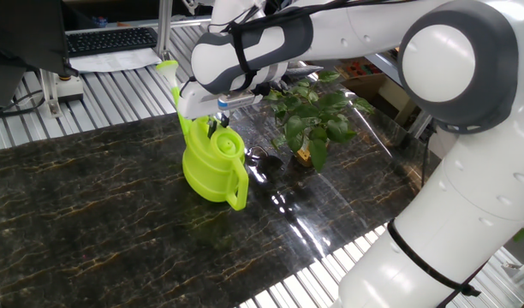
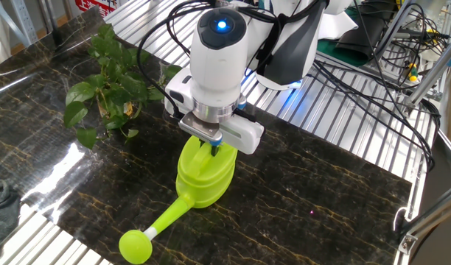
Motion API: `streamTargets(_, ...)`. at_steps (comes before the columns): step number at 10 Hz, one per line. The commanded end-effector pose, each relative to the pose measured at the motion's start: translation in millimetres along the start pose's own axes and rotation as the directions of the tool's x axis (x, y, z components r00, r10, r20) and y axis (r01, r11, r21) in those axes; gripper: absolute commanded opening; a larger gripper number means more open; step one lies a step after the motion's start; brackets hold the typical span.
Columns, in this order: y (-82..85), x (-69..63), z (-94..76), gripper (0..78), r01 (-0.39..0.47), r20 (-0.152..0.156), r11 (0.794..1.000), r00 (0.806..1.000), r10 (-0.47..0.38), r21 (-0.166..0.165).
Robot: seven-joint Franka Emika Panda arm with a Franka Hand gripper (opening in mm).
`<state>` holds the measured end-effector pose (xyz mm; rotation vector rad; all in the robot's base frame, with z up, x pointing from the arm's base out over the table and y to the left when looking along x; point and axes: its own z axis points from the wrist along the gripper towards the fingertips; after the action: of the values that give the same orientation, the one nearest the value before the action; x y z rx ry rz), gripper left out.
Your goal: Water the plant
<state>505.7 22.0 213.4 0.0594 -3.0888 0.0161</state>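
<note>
One plant [image 1: 314, 122], broad dark leaves, yellow-orange tag at base, standing near far edge of dark marbled table [image 1: 91, 214]. One lime-green watering can [image 1: 212, 161] just beside it, long spout [image 2: 163, 219] aimed away from plant. My gripper [image 2: 213, 146] directly above can, my fingers down at its top handle; clamped or not, cannot tell. Around table: ribbed metal surface, keyboard [image 1: 110, 38], cables.
</note>
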Motion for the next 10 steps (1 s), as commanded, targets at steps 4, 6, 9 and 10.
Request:
streamTargets(4, 0.0, -2.4, -3.8, 1.1, -0.003, 0.010, 1.000, 1.000, 0.003, -0.011)
streamTargets(6, 0.0, -2.4, -3.8, 77.4, -0.003, 0.010, 1.000, 1.000, 0.003, -0.012)
streamTargets(9, 0.0, -2.4, -3.8, 77.4, -0.003, 0.010, 1.000, 1.000, 0.003, -0.012)
streamTargets(10, 0.0, -2.4, -3.8, 77.4, -0.003, 0.010, 1.000, 1.000, 0.003, -0.012)
